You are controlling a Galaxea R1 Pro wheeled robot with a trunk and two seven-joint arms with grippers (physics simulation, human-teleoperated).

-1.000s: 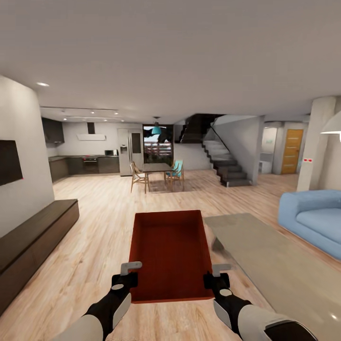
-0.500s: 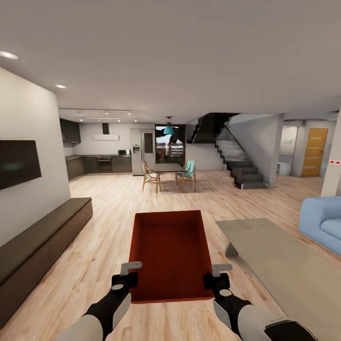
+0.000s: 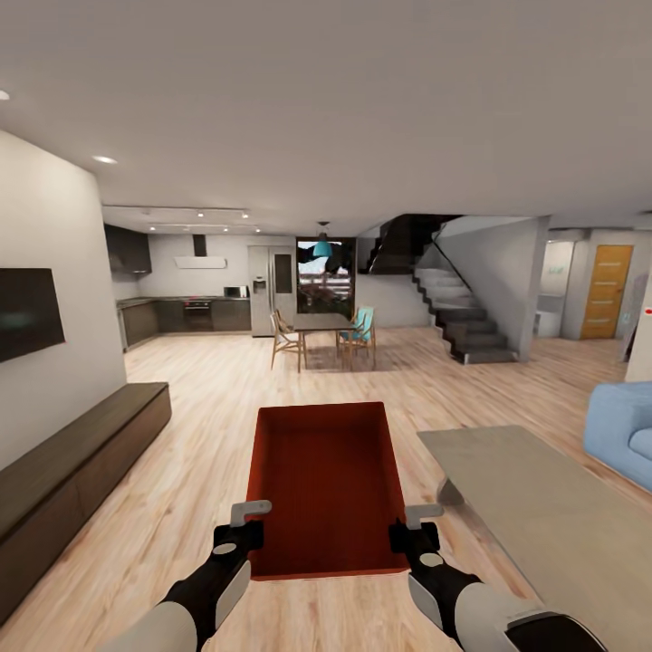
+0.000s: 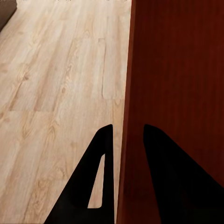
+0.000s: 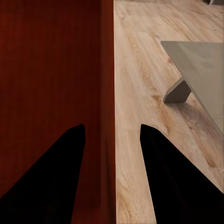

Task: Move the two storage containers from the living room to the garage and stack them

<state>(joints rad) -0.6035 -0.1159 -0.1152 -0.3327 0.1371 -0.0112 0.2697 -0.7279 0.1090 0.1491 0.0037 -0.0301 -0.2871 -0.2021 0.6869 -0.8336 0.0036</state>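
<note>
One orange-red storage container hangs in front of me above the light wood planks of the living room floor. My left gripper is shut on its left wall near the close corner. My right gripper is shut on the right wall opposite. The left wrist view has the two dark fingers of the left gripper straddling the container's wall. In the right wrist view the right gripper straddles the container's other wall. The garage is out of view.
A low grey coffee table stands close on the right, with a blue sofa beyond it. A long dark low cabinet runs along the left wall. Ahead lie open wood floor, a dining table with chairs, stairs and an orange door.
The whole picture has shifted: the sofa and coffee table slid right and the left wall came further in, so the camera moved. Both grippers and the container keep their places in the view.
</note>
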